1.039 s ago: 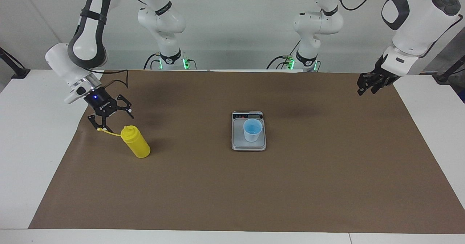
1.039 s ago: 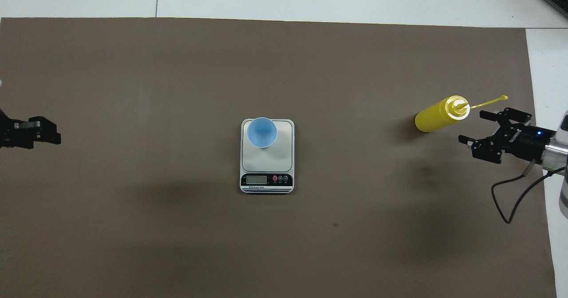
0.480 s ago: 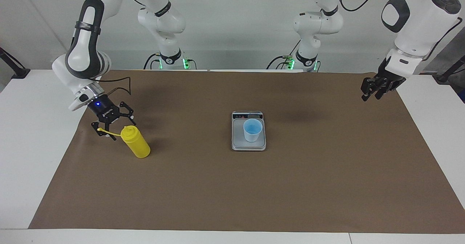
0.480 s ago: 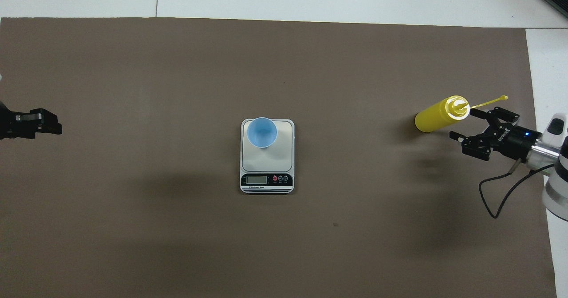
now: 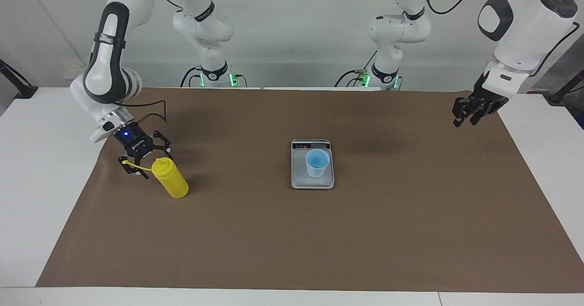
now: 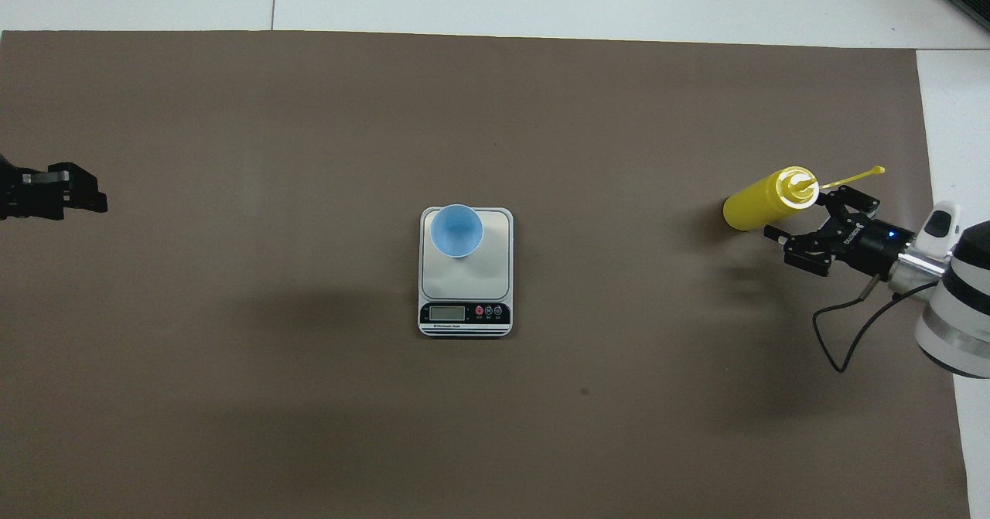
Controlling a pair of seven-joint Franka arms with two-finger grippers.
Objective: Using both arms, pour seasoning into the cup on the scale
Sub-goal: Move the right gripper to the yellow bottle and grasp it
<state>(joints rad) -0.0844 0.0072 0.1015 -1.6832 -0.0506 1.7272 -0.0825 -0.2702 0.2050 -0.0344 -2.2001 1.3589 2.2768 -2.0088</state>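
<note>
While my left gripper waits, jaws half open, I note the right gripper, jaws apart beside the seasoning, could topple it.

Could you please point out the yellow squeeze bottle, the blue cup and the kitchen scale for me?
Yellow squeeze bottle (image 5: 171,181): facing view, on its body.
Blue cup (image 5: 317,163): facing view, on its inside.
Kitchen scale (image 6: 479,271): overhead view, on a bare part of its weighing plate.

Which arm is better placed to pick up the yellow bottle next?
The right. Its tool, open, is right beside the yellow bottle at its end of the table, while the left tool hangs at the other end.
</note>
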